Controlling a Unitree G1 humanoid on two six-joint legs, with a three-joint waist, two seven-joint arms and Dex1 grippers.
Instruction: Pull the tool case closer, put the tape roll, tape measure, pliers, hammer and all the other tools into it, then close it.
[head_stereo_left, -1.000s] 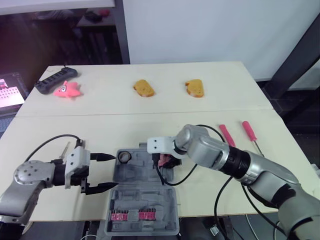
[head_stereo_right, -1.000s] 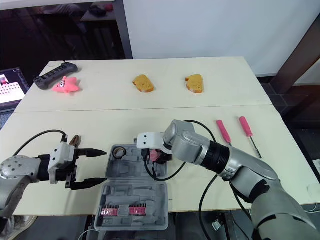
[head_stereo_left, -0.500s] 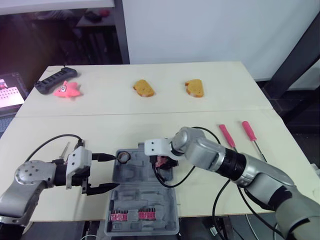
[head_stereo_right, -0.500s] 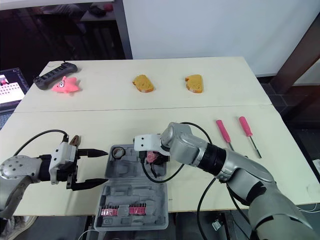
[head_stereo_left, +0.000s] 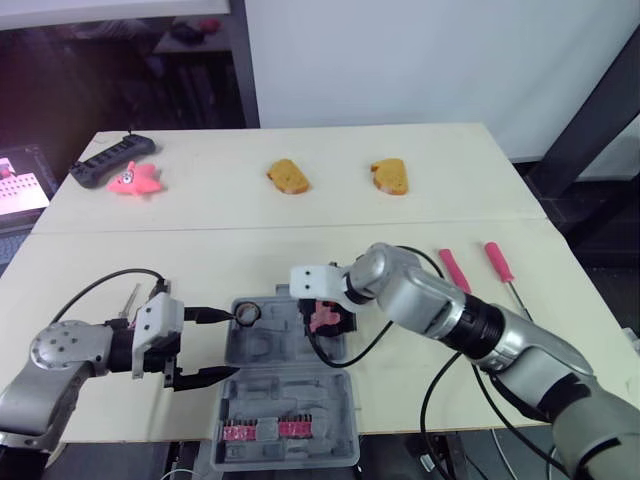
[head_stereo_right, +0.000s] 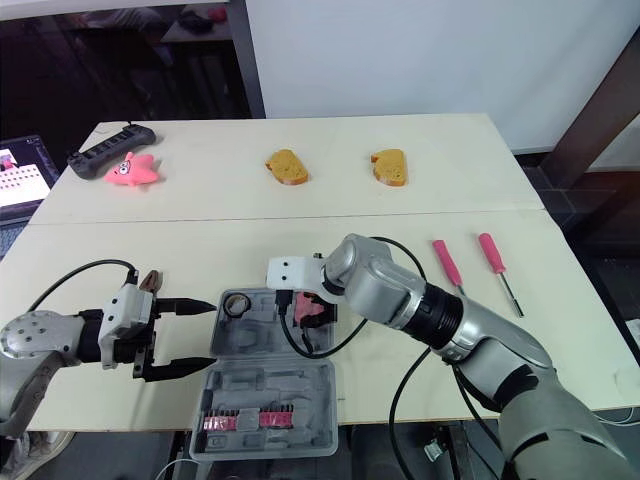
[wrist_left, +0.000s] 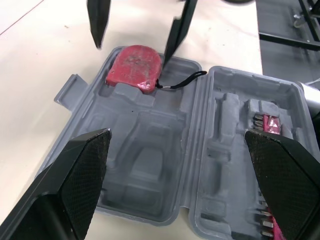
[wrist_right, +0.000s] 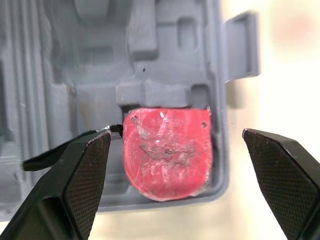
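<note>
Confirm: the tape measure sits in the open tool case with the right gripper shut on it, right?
Not quite. The tape measure sits in the open tool case, but the right gripper is open, its fingers spread well clear of it, as the right wrist view shows.

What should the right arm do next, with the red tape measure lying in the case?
Probably stay at the tape measure and close on it again to adjust it in the case: the right gripper hangs open over the tape measure, which already sits in a corner of the tool case.

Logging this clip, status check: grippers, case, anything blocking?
Left gripper open beside tool case. Right gripper open over tape measure, lying in case corner. Two screwdrivers outside case; nothing blocking.
</note>
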